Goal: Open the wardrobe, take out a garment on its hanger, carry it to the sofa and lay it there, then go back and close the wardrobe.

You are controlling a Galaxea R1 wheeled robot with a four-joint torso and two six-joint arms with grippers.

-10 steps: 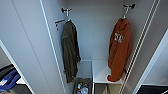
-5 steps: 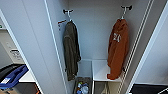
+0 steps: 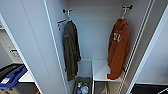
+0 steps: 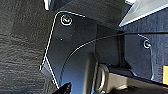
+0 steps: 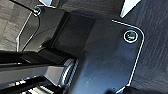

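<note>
Camera barely moved since before: tall white wardrobe [image 3: 100, 37] open, bright orange hooded jacket [image 3: 118, 48] hanging right beside olive coat [image 3: 71, 50]; jaw state untellable; reach for hanger next.

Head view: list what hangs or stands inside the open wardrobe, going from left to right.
Open left door → dark olive-green jacket on its hanger → small bin of bits on the floor → white inner shelf → orange garment on its hanger.
</note>
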